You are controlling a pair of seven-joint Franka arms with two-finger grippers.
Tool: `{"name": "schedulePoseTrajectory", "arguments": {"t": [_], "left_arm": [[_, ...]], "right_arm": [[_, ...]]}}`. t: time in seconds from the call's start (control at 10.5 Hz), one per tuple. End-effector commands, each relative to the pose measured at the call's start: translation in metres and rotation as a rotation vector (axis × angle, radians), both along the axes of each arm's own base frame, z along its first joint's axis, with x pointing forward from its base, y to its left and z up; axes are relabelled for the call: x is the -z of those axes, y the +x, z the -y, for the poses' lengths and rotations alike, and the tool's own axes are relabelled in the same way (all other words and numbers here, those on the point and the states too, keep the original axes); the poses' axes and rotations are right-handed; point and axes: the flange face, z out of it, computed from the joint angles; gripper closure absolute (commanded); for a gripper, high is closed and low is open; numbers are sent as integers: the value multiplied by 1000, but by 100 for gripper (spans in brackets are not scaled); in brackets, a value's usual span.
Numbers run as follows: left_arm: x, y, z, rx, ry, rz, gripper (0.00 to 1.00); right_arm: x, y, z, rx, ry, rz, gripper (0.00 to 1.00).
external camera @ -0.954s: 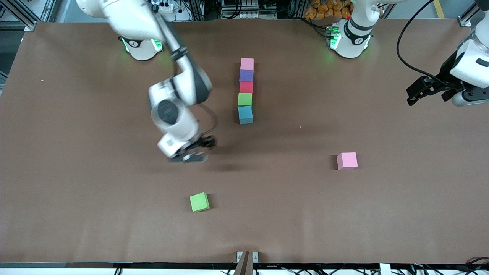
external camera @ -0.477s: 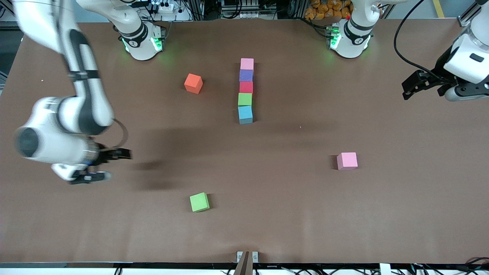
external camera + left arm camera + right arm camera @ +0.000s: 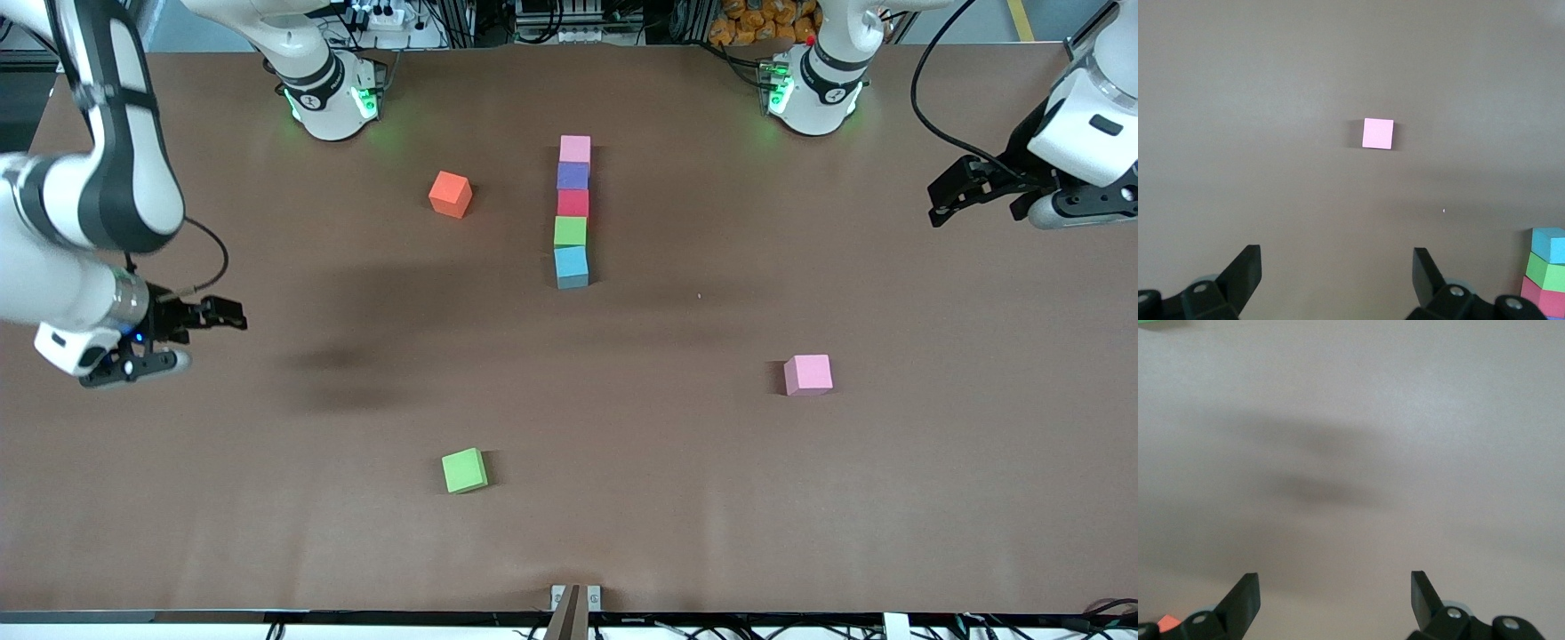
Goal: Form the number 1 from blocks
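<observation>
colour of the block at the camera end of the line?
Blue: the small matte blue cube ends the line of blocks nearest the front camera. Clearest in the front view.

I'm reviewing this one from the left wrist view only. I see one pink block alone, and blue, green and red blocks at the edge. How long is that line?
Observer: Five touching blocks: line's pink block nearest the bases, purple block, red block, line's green block, then blue block.
Operator: Any loose ones besides the lone pink block?
Observer: Two. The orange block is beside the line, toward the right arm's end. The loose green block is nearer the front camera.
Operator: And the right gripper?
Observer: The right gripper is open and empty, over bare table at its own end.
</observation>
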Motion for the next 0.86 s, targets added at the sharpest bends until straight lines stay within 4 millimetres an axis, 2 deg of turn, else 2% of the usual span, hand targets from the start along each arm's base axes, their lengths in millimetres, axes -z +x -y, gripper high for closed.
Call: {"name": "schedulePoseTrajectory", "arguments": {"t": [0.0, 0.38, 0.57, 0.67, 0.76], "left_arm": [[-6, 3, 2, 16, -13, -10, 0], [-27, -3, 2, 17, -15, -7, 0], [-28, -5, 3, 17, -24, -17, 0], [-28, -6, 4, 22, -24, -17, 0], [-28, -5, 3, 45, -23, -18, 0]], "right_arm": [[-51, -38, -36, 59, -60, 40, 0], [-157, -40, -45, 64, -35, 82, 0], [-214, -44, -48, 60, -27, 123, 0], [-230, -44, -42, 68, -26, 135, 0], [-237, -46, -40, 71, -27, 135, 0]]}}
